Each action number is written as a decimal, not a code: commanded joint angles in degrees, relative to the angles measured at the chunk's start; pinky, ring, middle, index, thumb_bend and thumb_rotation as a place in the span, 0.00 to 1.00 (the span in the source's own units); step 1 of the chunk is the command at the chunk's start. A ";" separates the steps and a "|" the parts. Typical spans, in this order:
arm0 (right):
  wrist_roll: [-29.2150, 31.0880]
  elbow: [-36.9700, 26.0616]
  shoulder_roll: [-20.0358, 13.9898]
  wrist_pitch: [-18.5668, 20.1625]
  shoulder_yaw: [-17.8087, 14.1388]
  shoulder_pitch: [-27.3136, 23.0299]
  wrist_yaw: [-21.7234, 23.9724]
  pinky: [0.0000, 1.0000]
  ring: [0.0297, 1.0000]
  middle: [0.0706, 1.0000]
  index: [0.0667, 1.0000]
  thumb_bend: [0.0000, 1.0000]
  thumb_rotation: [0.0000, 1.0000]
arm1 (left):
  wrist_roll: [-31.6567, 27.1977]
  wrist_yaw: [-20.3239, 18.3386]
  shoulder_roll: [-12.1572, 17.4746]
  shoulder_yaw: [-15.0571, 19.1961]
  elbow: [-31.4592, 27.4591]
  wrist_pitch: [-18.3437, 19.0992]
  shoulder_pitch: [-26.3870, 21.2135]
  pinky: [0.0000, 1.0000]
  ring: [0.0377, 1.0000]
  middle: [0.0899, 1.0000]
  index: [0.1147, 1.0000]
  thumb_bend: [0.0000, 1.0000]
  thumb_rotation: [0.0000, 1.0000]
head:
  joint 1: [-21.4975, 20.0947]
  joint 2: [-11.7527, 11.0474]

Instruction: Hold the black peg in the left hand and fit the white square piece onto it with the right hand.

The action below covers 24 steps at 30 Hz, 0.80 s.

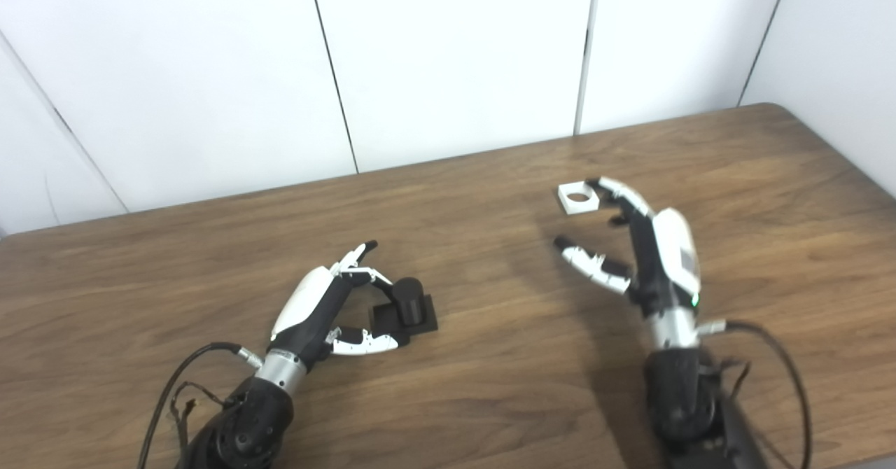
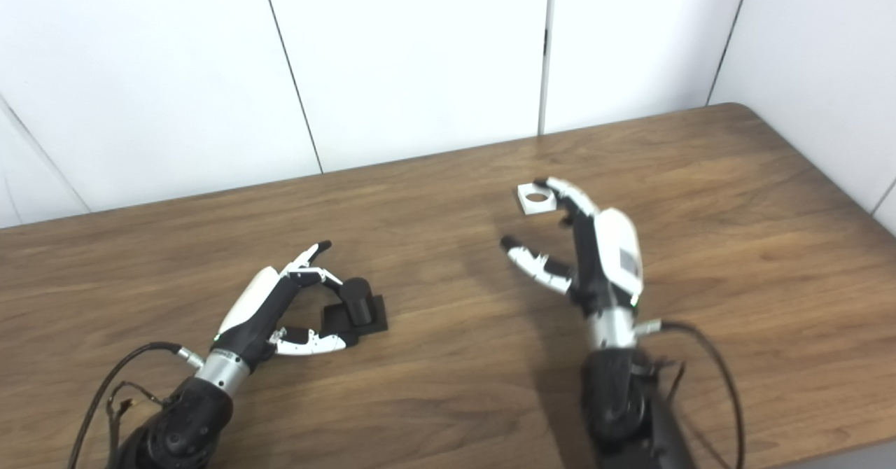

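The black peg (image 1: 408,301), a short cylinder on a square black base, stands on the wooden table (image 1: 490,357) left of centre. My left hand (image 1: 329,308) holds it from its near-left side, a finger against the cylinder and the thumb at the base's near edge. The white square piece (image 1: 578,197) with a round hole lies flat further back on the right. My right hand (image 1: 630,245) is open beside it, its fingertips (image 1: 605,187) at the piece's right edge and the thumb (image 1: 588,262) spread well in front of it.
White wall panels (image 1: 455,56) rise behind the table's far edge. The table's right edge and rounded far-right corner (image 1: 777,108) are in view. Black cables (image 1: 777,357) trail from both wrists over the near table.
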 commanded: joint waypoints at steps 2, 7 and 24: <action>-2.90 0.86 -6.04 2.01 0.72 -5.88 3.93 0.68 0.85 0.90 0.80 0.62 0.33 | 2.66 -3.74 1.61 -1.43 2.49 1.55 2.11 1.00 1.00 1.00 0.43 0.52 0.07 | 0.08 -0.13; -1.60 4.64 -11.58 2.36 1.19 -10.34 7.64 0.69 0.86 0.89 0.78 0.66 0.28 | 2.61 -3.58 1.17 -1.36 2.66 1.78 2.21 1.00 1.00 1.00 0.43 0.52 0.07 | 0.24 -0.27; 3.36 15.65 -22.99 1.10 5.94 -20.31 20.98 0.81 0.93 0.93 0.83 0.64 0.32 | 2.76 -3.11 0.71 -1.21 3.64 1.53 1.85 1.00 1.00 1.00 0.43 0.52 0.07 | 1.20 -0.54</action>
